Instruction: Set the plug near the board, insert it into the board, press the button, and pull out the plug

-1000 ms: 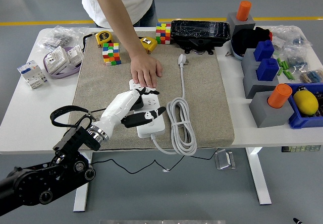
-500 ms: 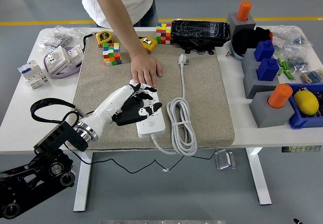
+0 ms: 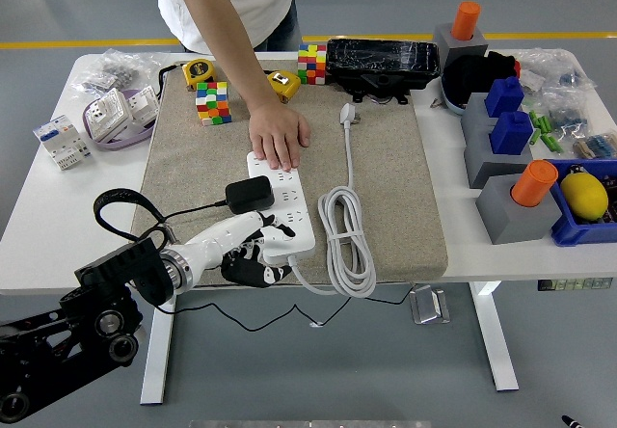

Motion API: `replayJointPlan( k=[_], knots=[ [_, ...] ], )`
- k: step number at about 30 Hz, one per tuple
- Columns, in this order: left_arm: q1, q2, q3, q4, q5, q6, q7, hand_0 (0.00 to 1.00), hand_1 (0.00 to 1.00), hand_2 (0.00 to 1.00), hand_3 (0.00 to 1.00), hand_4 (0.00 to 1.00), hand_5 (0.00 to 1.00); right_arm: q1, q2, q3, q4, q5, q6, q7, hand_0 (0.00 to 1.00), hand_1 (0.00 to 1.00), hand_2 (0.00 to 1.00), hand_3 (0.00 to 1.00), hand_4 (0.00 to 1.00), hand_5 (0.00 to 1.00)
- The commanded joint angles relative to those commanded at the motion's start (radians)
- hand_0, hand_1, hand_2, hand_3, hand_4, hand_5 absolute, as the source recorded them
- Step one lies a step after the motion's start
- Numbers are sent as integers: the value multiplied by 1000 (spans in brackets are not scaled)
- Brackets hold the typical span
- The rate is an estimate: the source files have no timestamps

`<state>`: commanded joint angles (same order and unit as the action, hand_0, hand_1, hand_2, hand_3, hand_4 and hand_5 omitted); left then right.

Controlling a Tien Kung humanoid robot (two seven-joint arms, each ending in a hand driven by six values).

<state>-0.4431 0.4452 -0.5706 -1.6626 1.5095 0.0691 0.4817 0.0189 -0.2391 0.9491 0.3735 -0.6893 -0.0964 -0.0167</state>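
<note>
A white power strip (image 3: 286,201) lies lengthwise on the beige mat (image 3: 386,187). A black plug block (image 3: 249,193) sits on the strip's left side, and its black cable trails left to the table edge. I cannot tell how deep it is seated. My left hand (image 3: 253,248), white with black fingers, hovers at the strip's near end by the mat's front edge. Its fingers are curled nearly shut and hold nothing. A person's hand (image 3: 279,135) presses flat on the strip's far end.
The strip's white cord is coiled (image 3: 348,240) to its right, ending in a white plug (image 3: 347,113). Two colour cubes (image 3: 213,101), tape measures (image 3: 197,70) and a black tray (image 3: 382,62) line the back. Grey blocks with orange pegs (image 3: 517,202) and a blue bin (image 3: 590,206) stand right.
My left hand has drawn back from the strip's middle toward the near edge, letting go of the black plug, which now stands uncovered on the strip. The person's hand has stayed put.
</note>
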Motion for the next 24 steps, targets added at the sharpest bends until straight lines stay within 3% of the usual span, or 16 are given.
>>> replayJointPlan(
  k=[12, 24],
  knots=[
    [-41, -43, 42, 101, 17, 4, 11, 64, 68, 142, 867, 745, 2, 0, 0, 5, 1, 0, 0, 1, 604, 647, 667, 561, 953, 510],
    [-41, -48, 49, 132, 7, -16, 36, 63, 68, 142, 853, 751, 2, -4, 2, 11, 1, -1, 0, 1, 603, 647, 667, 560, 952, 510]
  ],
)
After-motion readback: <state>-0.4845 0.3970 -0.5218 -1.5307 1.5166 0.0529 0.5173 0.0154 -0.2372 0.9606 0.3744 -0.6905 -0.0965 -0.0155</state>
